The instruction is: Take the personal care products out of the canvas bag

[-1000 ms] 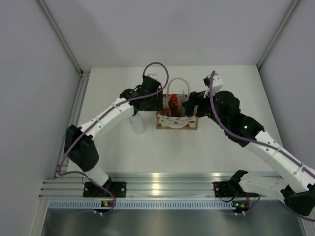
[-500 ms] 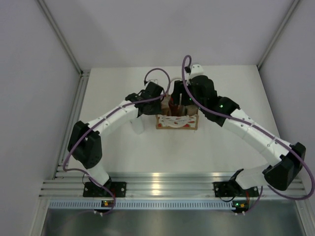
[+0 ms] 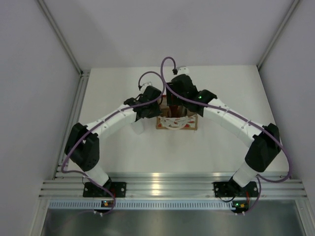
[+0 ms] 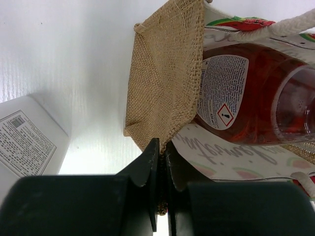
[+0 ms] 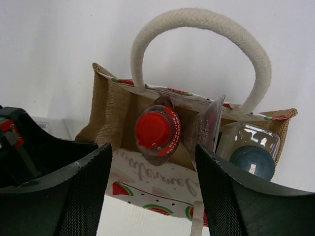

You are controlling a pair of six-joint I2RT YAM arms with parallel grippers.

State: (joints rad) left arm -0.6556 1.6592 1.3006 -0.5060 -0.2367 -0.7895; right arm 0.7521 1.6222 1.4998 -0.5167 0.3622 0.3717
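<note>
**A:** Well, from above, where does the canvas bag (image 3: 177,123) sit?

**B:** About the middle of the desk (image 3: 221,88), with its patterned front toward the near edge. Both arms arch over it. The left gripper (image 3: 156,109) is at the bag's left side and the right gripper (image 3: 173,101) is over its open top. From up here the wrists hide the jaws. A white bottle (image 3: 138,127) stands on the desk just left of the bag, partly under the left arm.

**A:** And the left wrist camera?

**B:** The left gripper (image 4: 160,162) is closed, pinching the top edge of the canvas bag's (image 4: 165,73) burlap side wall. The red bottle (image 4: 251,93) is inside, its label against that wall, and a cream rope handle (image 4: 290,28) crosses above it. The white bottle (image 4: 24,140) is outside on the desk, near the bag but apart from it.

**A:** Right wrist?

**B:** The right gripper (image 5: 151,167) is open, its fingers (image 5: 74,191) spread wide above the canvas bag (image 5: 115,108) and holding nothing. Between them is the red bottle (image 5: 153,130), upright at one end of the bag. Beside it a flat pouch (image 5: 209,125) stands on edge. The pale bottle (image 5: 253,160) with a grey cap fills the other end. The rope handle (image 5: 197,17) loops out over the desk beyond the bag's far edge.
</note>
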